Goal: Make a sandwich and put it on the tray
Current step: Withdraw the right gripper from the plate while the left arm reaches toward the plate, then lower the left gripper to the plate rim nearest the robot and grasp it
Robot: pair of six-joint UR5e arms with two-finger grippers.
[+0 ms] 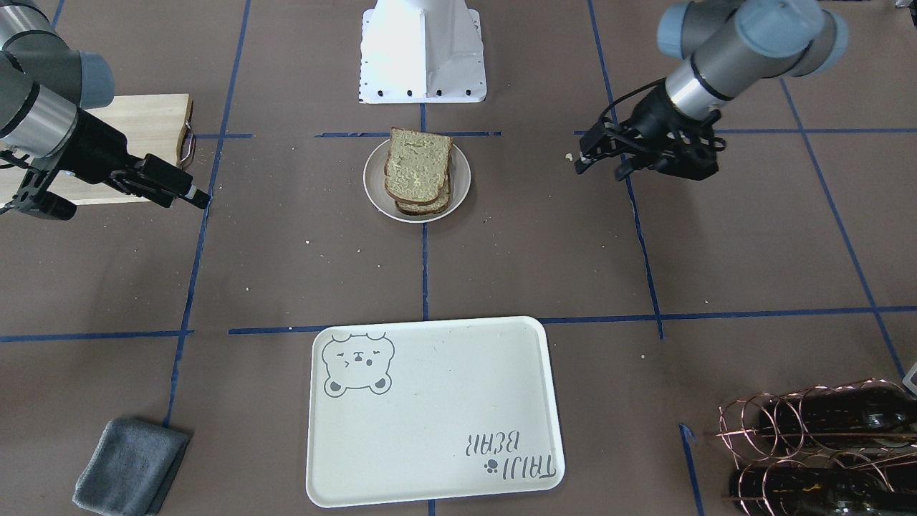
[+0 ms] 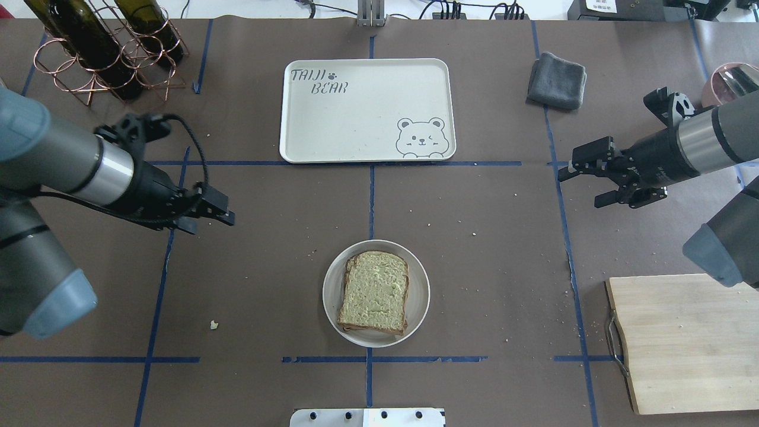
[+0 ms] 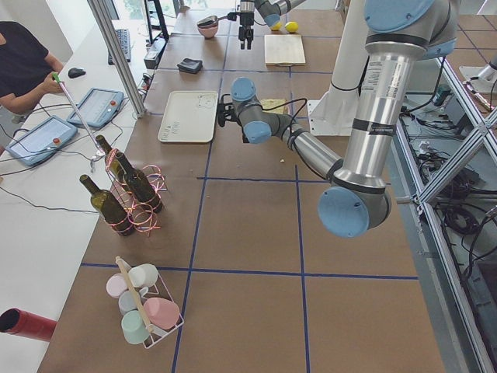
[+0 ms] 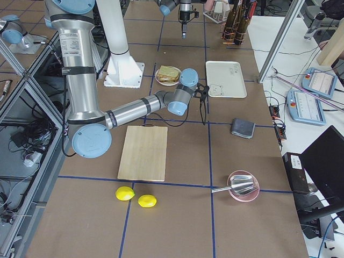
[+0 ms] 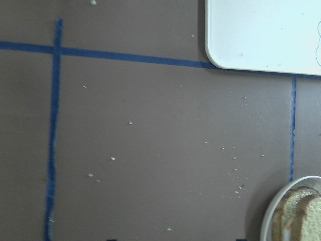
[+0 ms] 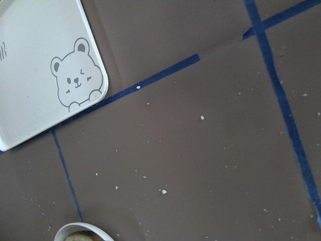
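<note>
Brown matte bench (image 2: 486,267): wide gap between rounded cream tray (image 2: 367,124) and sandwich (image 2: 375,290) on round plate (image 2: 418,296); left tool (image 2: 213,222), right tool (image 2: 580,188) spread.

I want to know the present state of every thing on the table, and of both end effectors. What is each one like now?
sandwich, assembled, lying on the plate, not yet on the tray.
tray, empty.
left end effector, open, holding nothing.
right end effector, open, holding nothing.
cloth, folded.
bottles, leaning, not upright.
</note>
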